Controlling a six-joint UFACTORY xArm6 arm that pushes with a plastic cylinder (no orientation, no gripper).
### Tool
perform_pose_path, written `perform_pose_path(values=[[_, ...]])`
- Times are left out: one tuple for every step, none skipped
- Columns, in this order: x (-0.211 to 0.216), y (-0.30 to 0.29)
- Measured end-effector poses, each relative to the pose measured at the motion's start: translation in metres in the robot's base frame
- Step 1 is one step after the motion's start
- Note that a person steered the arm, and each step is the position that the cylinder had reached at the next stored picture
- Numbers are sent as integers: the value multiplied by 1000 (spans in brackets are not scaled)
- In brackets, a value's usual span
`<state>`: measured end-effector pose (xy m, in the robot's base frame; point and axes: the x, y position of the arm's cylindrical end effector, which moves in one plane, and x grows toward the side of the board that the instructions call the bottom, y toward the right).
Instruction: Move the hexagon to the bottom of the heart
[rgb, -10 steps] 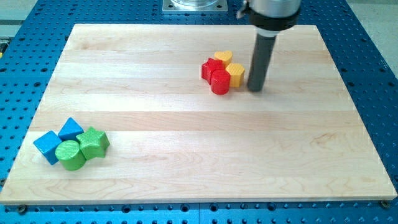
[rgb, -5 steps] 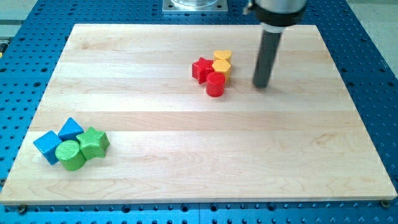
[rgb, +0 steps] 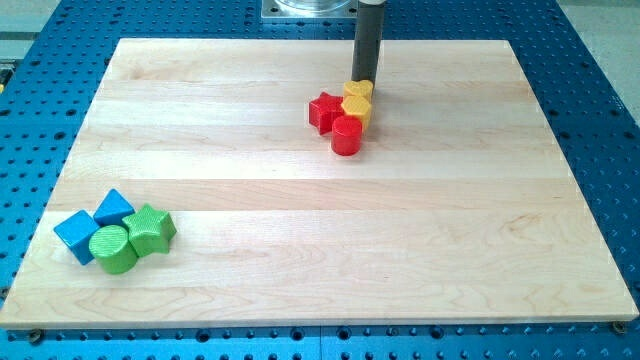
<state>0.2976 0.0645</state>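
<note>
Bare rod end effector, my tip (rgb: 364, 80), grasping nothing, touching yellow heart (rgb: 358, 90); yellow hexagon (rgb: 356, 108) just beyond, toward view's bottom.

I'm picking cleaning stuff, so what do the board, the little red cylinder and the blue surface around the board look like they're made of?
Board: pale wood, matte, with visible grain and plank seams. Red cylinder: probably painted wood or plastic, smooth, uniform colour; I cannot tell which. Blue surface: looks like painted metal with a regular grid of holes.
</note>
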Motion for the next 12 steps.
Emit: perform_pose_path(values=[[21,0],[-9,0],[-11,-1],[-5,-45],[47,-138],[110,-148],[126,-76],[103,-36],[80,-48],[77,-71],[73,-73],[129,-66]])
